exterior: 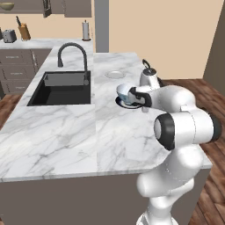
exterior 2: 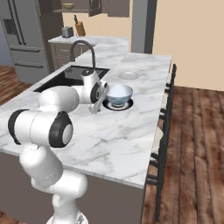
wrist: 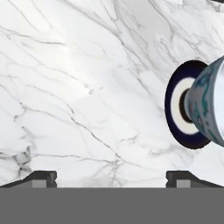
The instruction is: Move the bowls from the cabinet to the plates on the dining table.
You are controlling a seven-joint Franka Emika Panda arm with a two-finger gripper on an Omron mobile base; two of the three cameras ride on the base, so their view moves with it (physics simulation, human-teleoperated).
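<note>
The white, blue-patterned bowl (exterior: 125,93) (exterior 2: 119,92) (wrist: 209,105) sits on the black-rimmed plate (exterior: 119,103) (exterior 2: 117,106) (wrist: 174,105) on the dining table (exterior: 57,132) (exterior 2: 127,131). My gripper (exterior: 143,100) (exterior 2: 101,97) (wrist: 112,178) is open and empty, just beside that bowl and apart from it. Farther along the marble lies the pale plate (exterior: 114,74) (exterior 2: 128,75), bare. The olive-tan bowl (exterior: 6,5) (exterior 2: 68,6) rests on a shelf of the dark cabinet (exterior: 77,6) (exterior 2: 109,5) at the back.
A black sink (exterior: 63,88) with an arched faucet (exterior: 72,48) takes the island's left half. On the back counter stand a toaster (exterior: 9,35), a knife block (exterior: 24,30) and a paper towel roll (exterior: 85,30). Dark chairs (exterior 2: 164,131) line the island's right edge.
</note>
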